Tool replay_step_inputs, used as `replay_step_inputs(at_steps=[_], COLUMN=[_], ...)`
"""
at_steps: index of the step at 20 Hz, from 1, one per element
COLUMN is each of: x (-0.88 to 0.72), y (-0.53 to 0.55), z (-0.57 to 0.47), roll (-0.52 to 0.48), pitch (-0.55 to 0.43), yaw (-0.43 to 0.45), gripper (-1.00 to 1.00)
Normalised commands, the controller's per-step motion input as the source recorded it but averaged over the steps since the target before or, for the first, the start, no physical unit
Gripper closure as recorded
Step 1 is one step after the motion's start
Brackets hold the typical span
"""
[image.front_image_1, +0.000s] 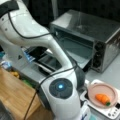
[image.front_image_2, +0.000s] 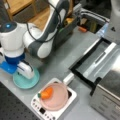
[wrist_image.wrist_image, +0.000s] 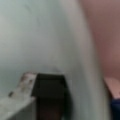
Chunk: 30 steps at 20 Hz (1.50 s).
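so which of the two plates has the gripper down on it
The teal plate, beside the hot plate. The gripper rests on it; the pink plate holds only the carrot.

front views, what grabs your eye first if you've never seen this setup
The orange carrot on a pink plate, atop a white hot plate at a front view's bottom. Next, the end effector over a teal plate, bottom left. The toaster oven stands open, top right.

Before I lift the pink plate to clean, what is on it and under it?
A toy carrot lies on the pink plate. The plate rests on a white hot plate; the hot plate's top under it is covered.
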Motion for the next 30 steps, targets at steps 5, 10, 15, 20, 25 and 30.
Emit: replay_step_inputs(at_steps=[5, 10, 15, 20, 25, 30], x=[0.03, 0.02, 0.08, 0.08, 0.07, 0.12], y=[0.04, 0.17, 0.19, 0.09, 0.04, 0.02], z=[0.38, 0.4, 0.21, 0.12, 0.29, 0.3], roll=[0.041, 0.047, 0.028, 0.017, 0.026, 0.049], pitch=[0.168, 0.165, 0.112, 0.145, 0.162, 0.156], yaw=[-0.033, -0.085, -0.118, -0.129, -0.098, -0.088], gripper=[1.0, 1.0, 1.0, 1.0, 1.0, 1.0])
